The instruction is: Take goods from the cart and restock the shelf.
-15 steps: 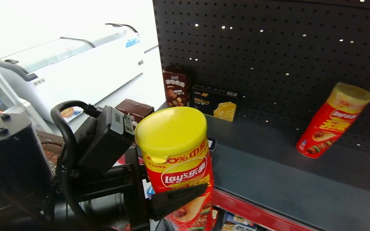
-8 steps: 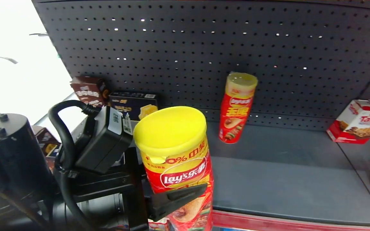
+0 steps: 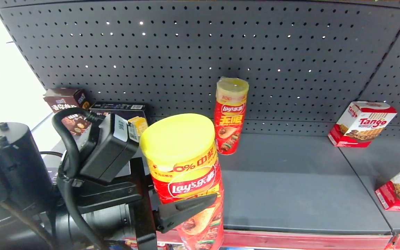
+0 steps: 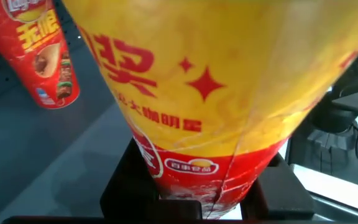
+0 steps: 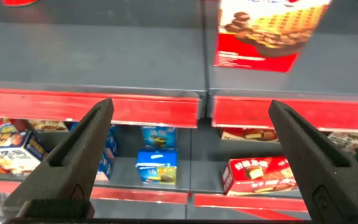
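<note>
gripping a yellow-lidded chip can [image 3: 182, 166] around its lower half, the left jaws are closed on it. the can is held roughly upright before the left part of the shelf [image 3: 290, 187], and in the head view its base overlaps the shelf's red front strip [image 3: 290, 239]. a second chip can [image 3: 230, 116] is stood upright at the back of the shelf against the pegboard [image 3: 186, 52], apart from the held one and to its right. a brown box [image 3: 66, 104] and a dark box [image 3: 123, 109] are set at the back left, and two red and white wafer boxes [image 3: 361, 123] [image 3: 399, 189] are placed at the right end. the right jaws are spread wide with nothing between them, low before the red strip, and packets on a lower shelf [image 5: 160, 168] are seen beyond them.
</note>
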You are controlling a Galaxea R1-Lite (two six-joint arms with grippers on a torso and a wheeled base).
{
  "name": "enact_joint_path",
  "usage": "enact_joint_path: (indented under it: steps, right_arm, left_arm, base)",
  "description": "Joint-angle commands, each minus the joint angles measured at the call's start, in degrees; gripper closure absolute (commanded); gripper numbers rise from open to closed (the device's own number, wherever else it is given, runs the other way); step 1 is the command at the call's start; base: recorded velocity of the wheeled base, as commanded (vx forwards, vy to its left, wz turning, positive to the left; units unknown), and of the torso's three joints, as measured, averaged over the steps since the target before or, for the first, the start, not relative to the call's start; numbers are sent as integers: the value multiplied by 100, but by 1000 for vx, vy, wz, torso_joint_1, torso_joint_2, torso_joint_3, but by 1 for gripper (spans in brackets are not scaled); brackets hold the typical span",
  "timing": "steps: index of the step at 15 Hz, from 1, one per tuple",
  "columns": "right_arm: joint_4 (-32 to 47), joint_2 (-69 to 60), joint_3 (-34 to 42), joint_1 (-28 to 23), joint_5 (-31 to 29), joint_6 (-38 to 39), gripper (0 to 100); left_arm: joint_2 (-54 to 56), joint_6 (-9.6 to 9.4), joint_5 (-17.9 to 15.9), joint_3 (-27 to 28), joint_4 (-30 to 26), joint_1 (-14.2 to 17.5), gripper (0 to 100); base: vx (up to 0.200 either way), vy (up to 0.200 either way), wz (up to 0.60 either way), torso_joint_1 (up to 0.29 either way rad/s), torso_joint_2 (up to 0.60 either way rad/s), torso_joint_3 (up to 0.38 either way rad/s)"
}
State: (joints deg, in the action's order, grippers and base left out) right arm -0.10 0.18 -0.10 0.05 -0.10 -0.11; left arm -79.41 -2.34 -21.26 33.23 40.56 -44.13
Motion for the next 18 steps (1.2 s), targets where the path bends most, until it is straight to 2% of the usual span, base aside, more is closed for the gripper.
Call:
enact_joint_path:
  steps: [1,3,4,5,7,9,12,13,15,17,18]
  right_arm:
    - [10,52,1,30,19,-15,0]
    - [19,324,-192,57,265,-68,0]
    - [-34,1001,-1133,83,458,20,0]
    - [-34,2267,-2319,109,520,160,0]
    - [-8,3348,-3189,303,915,134,0]
    - [-236,4288,-3655,522,1231,81,0]
    - [-685,5870,-4235,856,1724,2,0]
    - [-816,6029,-4271,892,1732,-33,0]
    - [-1660,6925,-4367,971,1750,-218,0]
    - [-1854,7619,-4552,1428,1741,-235,0]
    - [-1862,7637,-4561,1428,1750,-235,0]
  left_arm:
    - [92,6,-1,-27,5,36,100]
    - [119,6,-71,-89,22,256,100]
    - [110,6,-124,-115,49,335,100]
    - [84,-3,-177,-185,119,449,100]
    - [40,-3,-185,-273,321,511,100]
    - [31,6,-185,-326,365,519,100]
    - [-48,14,-300,-256,532,748,100]
    - [-57,23,-300,-238,523,766,100]
    - [-127,85,-300,-159,550,994,100]
    - [-119,93,-309,-265,567,1100,100]
    - [-119,93,-309,-273,567,1100,100]
  base:
    - [0,0,0,0,0,0]
    - [0,0,0,0,0,0]
    - [0,0,0,0,0,0]
    - [0,0,0,0,0,0]
    - [0,0,0,0,0,0]
    - [0,0,0,0,0,0]
    - [0,0,0,0,0,0]
    - [0,0,0,0,0,0]
    - [0,0,0,0,0,0]
    - [0,0,0,0,0,0]
    - [0,0,0,0,0,0]
